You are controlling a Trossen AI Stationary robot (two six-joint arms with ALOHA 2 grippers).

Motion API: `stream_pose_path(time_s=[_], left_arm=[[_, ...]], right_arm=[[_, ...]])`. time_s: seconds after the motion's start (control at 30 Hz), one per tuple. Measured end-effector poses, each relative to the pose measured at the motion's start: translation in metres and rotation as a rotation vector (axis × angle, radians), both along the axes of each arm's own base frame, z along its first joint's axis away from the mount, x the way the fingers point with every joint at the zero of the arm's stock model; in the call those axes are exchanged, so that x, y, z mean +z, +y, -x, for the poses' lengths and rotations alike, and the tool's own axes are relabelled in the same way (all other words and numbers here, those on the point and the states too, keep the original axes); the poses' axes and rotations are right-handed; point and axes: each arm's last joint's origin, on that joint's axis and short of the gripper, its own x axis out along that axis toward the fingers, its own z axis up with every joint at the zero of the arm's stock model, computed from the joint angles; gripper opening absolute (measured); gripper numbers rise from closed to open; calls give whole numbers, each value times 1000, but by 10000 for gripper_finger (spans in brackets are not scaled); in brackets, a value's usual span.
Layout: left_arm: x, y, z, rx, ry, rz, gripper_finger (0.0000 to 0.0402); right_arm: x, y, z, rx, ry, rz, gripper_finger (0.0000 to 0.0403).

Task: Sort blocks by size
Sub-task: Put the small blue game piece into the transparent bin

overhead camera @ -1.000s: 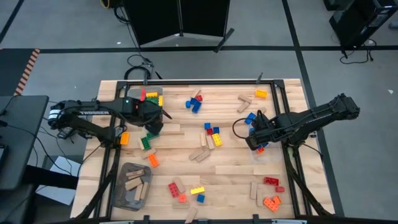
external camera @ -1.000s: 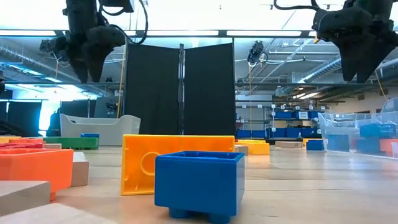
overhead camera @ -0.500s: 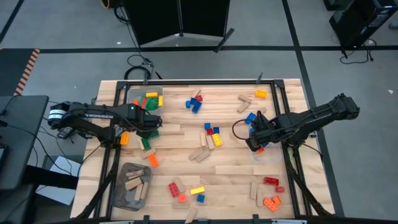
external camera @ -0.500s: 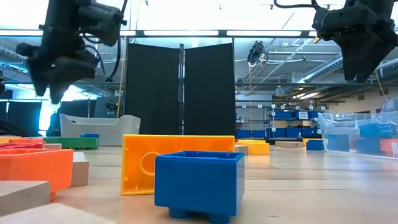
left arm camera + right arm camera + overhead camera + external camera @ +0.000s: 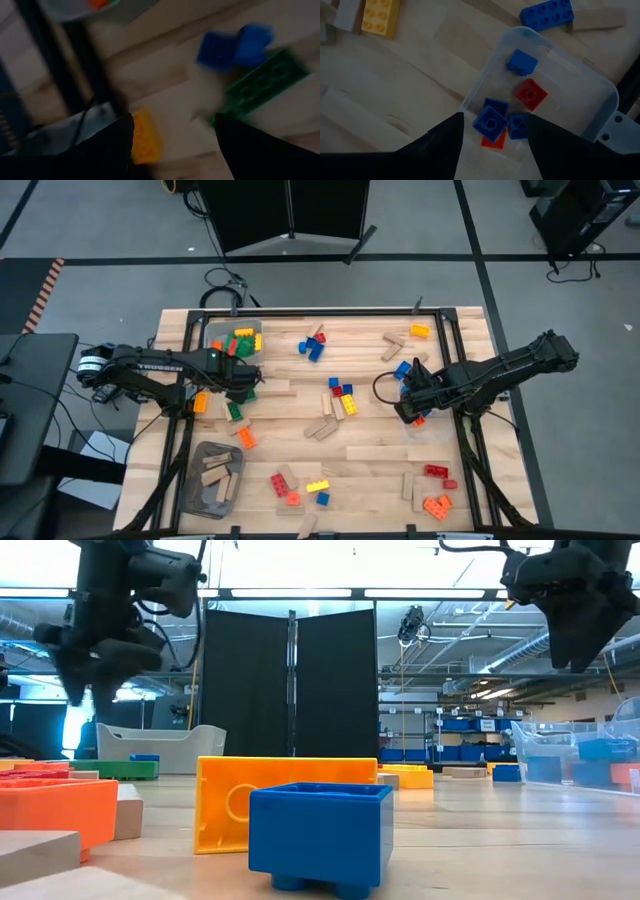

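Studded bricks and tan wooden pieces lie scattered over the wooden table point(image 5: 300, 435). My left gripper point(image 5: 238, 385) point(image 5: 90, 690) hangs open above the table's left part, touching nothing. In its wrist view point(image 5: 172, 150) a yellow-orange brick point(image 5: 145, 137), a green brick point(image 5: 265, 82) and blue bricks point(image 5: 235, 45) lie flat on the boards below. My right gripper point(image 5: 412, 405) point(image 5: 580, 655) hangs open over a clear bin point(image 5: 600, 100) holding small blue and red blocks point(image 5: 492, 122). Nothing is between its fingers point(image 5: 495, 145).
A bin point(image 5: 235, 338) with yellow, green and red bricks stands at the far left. A grey bin point(image 5: 215, 475) with wooden pieces stands at the near left. Red and orange bricks point(image 5: 437, 500) lie near right. Dark frame rails point(image 5: 175, 440) run along both table sides.
My left gripper has sunk toward the table and shifted toward the left edge, tipping as it went, and its fingers now stand wider apart. My right gripper has kept still.
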Motion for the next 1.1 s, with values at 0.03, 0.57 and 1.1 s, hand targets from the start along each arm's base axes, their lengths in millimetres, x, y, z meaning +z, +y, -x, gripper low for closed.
stream_pose_path(time_s=[0.03, 0.57, 1.1], left_arm=[[0, 1, -3, -2, -32, -15, 282], [-22, 28, -35, 230, -179, -80, 282], [-56, 38, -50, 204, -23, -54, 282]], right_arm=[[0, 0, 0, 0, -5, 0, 227], [0, 1, -5, 0, -55, -6, 222], [1, 1, -6, 17, -59, -5, 220]])
